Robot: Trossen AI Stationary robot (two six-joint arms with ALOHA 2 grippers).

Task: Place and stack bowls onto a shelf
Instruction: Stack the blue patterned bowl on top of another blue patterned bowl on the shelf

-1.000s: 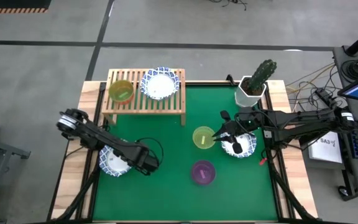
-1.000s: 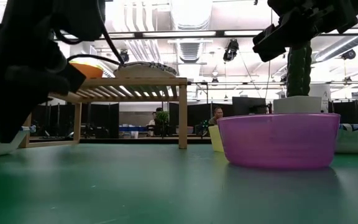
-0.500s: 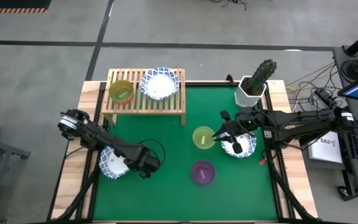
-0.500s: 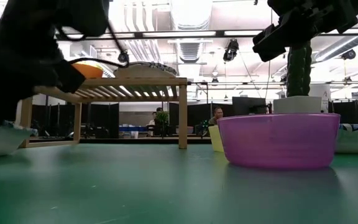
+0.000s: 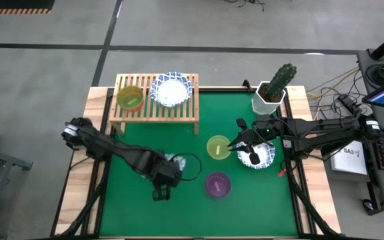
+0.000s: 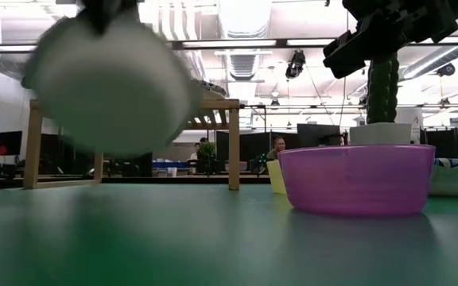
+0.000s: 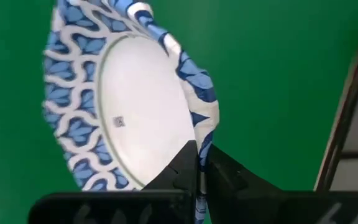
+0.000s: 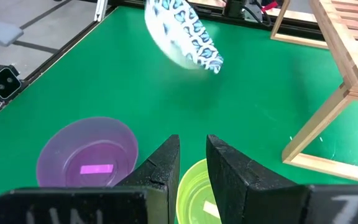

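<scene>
One blue-rimmed white bowl hung tilted above the green counter, its rim clamped between the left gripper's jaws, while farther right the right gripper hovered, jaws slightly apart and holding nothing, over the yellow-green bowl.

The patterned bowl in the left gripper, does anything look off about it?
Yes. The left gripper pinches the blue-patterned bowl by its rim, so it hangs steeply tilted in the air above the green mat instead of level. Nothing else stands out.
</scene>
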